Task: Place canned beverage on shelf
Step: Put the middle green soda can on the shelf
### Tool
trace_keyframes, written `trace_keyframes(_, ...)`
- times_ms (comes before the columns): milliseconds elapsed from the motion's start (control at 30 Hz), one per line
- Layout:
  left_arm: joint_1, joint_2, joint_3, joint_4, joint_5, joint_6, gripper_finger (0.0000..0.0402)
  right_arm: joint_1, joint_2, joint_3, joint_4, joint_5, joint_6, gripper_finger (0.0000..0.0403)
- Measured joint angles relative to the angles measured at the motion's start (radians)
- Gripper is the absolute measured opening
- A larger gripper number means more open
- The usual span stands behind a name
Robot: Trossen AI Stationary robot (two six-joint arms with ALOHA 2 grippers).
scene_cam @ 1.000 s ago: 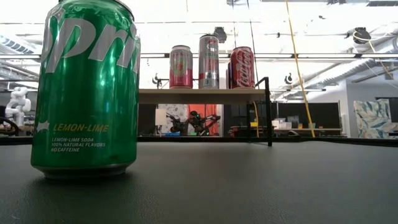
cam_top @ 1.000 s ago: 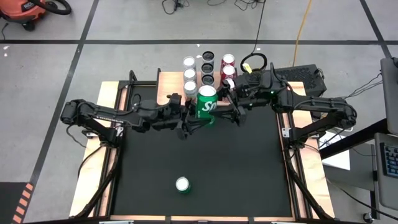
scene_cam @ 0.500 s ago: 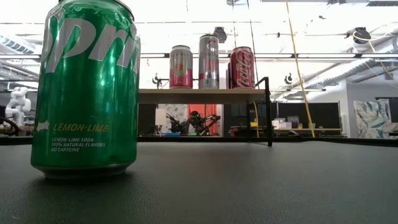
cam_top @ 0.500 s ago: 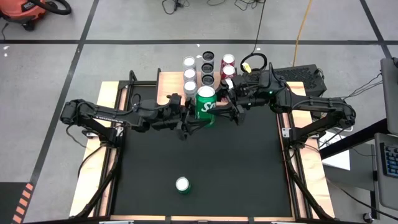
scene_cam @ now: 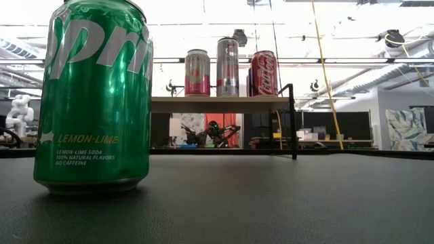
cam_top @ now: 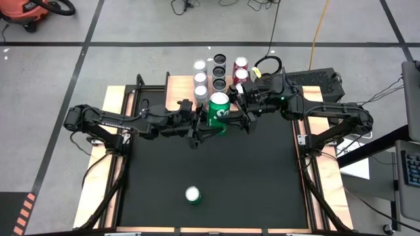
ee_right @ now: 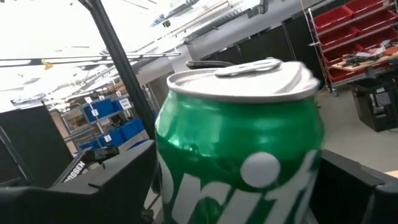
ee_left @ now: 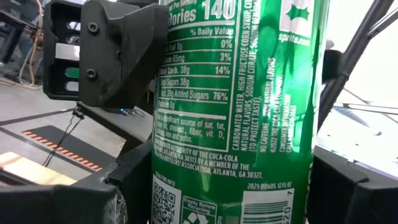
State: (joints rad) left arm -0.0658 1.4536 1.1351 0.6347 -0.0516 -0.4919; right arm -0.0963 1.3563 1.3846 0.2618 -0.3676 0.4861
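Both the left tool [cam_top: 199, 133] and the right tool [cam_top: 244, 113] are clamped on the upright Sprite can [cam_top: 218, 108], beside the shelf [cam_top: 176, 92] at the tabletop's far edge.

We note the held green can [cam_top: 218, 108] has shifted a little away from the shelf [cam_top: 177, 92] since a second ago; in the high view it sits slightly lower in the picture than before. The left gripper [cam_top: 202, 128] stayed nearly still. Right arm's forearm edged inward. The shift is small.
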Motion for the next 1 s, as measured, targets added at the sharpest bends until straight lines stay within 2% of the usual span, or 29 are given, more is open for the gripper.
trace_keyframes(400,-0.002,0.0,0.0,-0.012,-0.056,0.0,0.03,-0.001,0.011,0.0,0.011,-0.001,-0.009,0.0278)
trace_keyframes(733,-0.001,-0.006,0.0,-0.057,-0.121,-0.105,0.0388,-0.019,-0.014,0.0,-0.036,0.007,-0.028,0.0283)
trace_keyframes(1000,-0.003,-0.049,-0.001,-0.078,-0.168,-0.104,0.0397,-0.039,-0.085,0.001,-0.14,0.004,-0.056,0.0282)
